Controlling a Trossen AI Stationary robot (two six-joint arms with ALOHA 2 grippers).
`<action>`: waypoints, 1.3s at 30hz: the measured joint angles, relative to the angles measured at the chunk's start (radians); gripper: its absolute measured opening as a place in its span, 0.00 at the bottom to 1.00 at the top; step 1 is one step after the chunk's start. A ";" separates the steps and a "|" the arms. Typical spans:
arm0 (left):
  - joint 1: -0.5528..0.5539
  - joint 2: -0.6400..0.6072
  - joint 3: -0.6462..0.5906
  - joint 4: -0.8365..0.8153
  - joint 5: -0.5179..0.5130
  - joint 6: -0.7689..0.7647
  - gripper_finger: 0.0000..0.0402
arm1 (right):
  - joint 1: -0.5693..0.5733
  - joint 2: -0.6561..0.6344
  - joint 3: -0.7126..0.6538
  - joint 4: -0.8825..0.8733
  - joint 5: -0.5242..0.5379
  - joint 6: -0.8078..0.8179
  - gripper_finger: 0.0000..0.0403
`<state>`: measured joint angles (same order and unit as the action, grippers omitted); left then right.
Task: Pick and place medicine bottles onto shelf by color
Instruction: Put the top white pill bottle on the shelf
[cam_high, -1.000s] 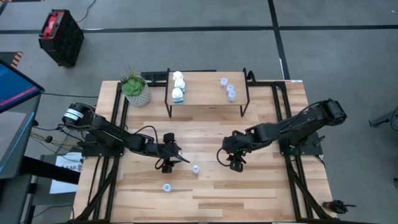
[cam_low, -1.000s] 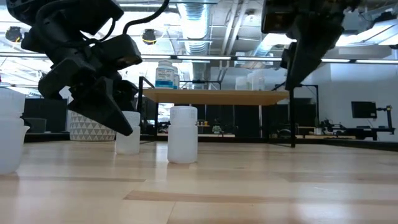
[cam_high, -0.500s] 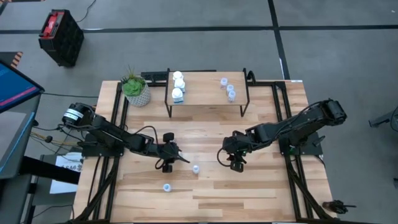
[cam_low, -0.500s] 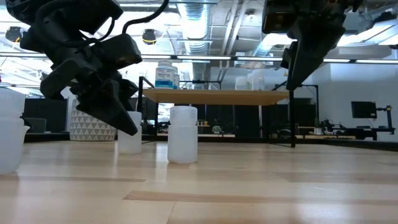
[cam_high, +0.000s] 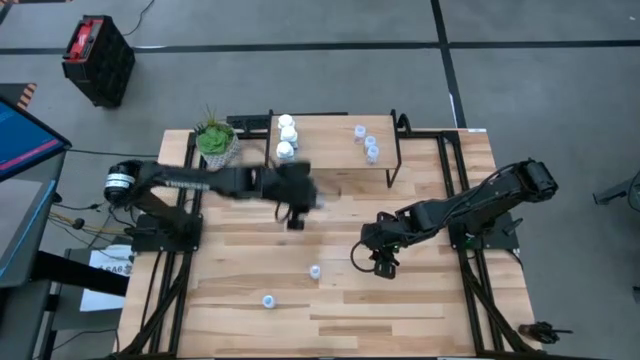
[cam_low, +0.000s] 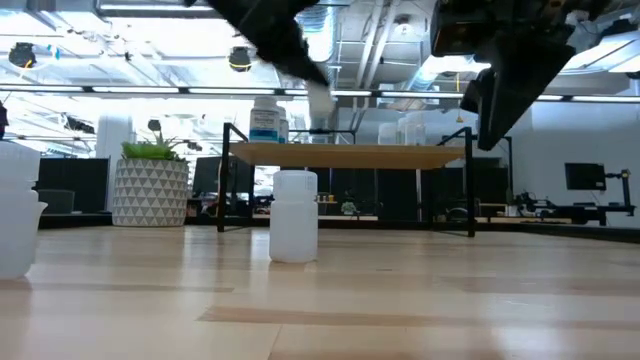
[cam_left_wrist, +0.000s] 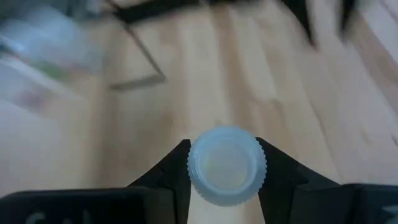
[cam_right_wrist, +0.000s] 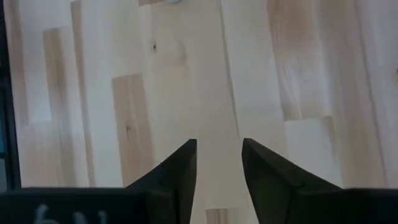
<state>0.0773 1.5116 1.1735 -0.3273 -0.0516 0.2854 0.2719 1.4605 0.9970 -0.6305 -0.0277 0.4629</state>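
The left end effector (cam_left_wrist: 224, 177) is clamped on a pale bottle (cam_left_wrist: 227, 165), raised above the surface (cam_high: 340, 300) just before the shelf (cam_high: 330, 150). The right end effector (cam_right_wrist: 219, 165) hangs part-open, empty, two bottles (cam_high: 315, 271) well apart from it.

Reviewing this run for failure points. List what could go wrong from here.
1. The left hand pinches a small bottle only at its cap; a quick swing could shake it loose.
2. The shelf already carries white bottles near that arm, so a low approach might topple them.
3. The right hand hangs open and empty over the table; two bottles remain nearby.
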 joint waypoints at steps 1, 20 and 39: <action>0.034 0.000 0.048 -0.027 0.017 0.013 0.27 | 0.005 0.000 0.000 0.000 0.000 0.000 0.38; 0.402 0.392 0.611 -0.275 0.124 -0.008 0.27 | 0.089 0.000 0.000 -0.007 0.000 0.000 0.34; 0.464 0.419 0.624 -0.357 0.253 0.148 0.30 | 0.119 0.000 0.000 -0.015 0.001 0.000 0.34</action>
<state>0.5411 1.9308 1.7979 -0.6842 0.2015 0.4330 0.3912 1.4601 0.9974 -0.6453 -0.0269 0.4629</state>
